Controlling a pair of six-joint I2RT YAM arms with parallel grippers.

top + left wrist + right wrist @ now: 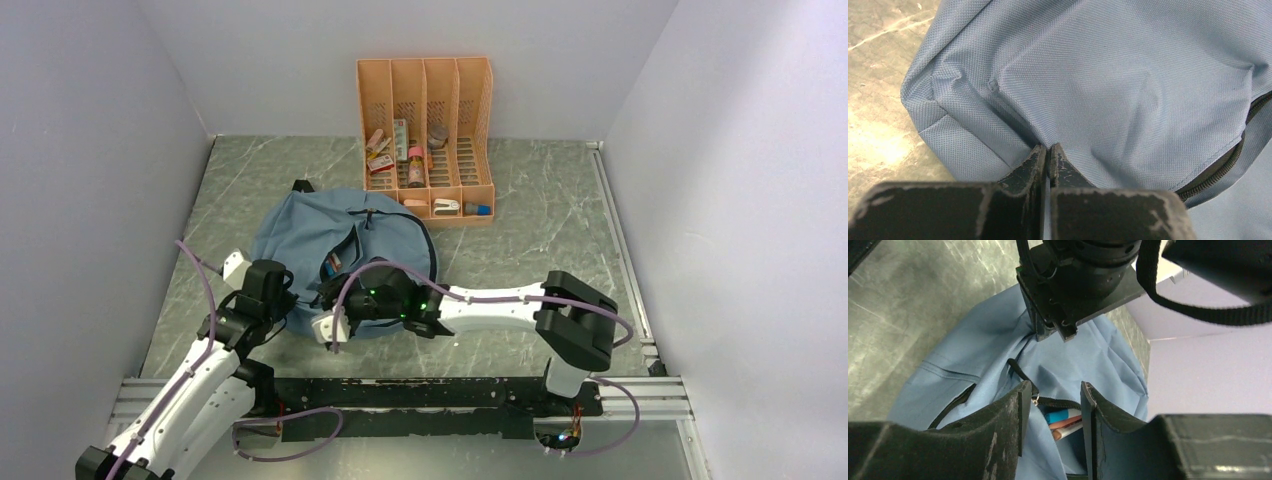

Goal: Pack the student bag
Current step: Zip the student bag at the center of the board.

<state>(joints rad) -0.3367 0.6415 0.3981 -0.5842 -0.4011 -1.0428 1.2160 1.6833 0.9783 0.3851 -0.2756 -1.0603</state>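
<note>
The student bag, dusty blue, lies flat on the table in front of both arms. My left gripper is shut on a fold of its fabric near the bag's near left corner. The bag's black zip runs off to the right of that pinch. My right gripper is open and hovers over the unzipped opening, one finger on each side of it. Inside the opening I see a blue-and-white item and orange ones. A small metal zip pull hangs by the left finger.
An orange slotted file organizer stands at the back against the wall, with small items in its slots. Grey walls close in left, right and back. A metal rail runs along the table's right edge. The left arm's wrist hangs above the bag.
</note>
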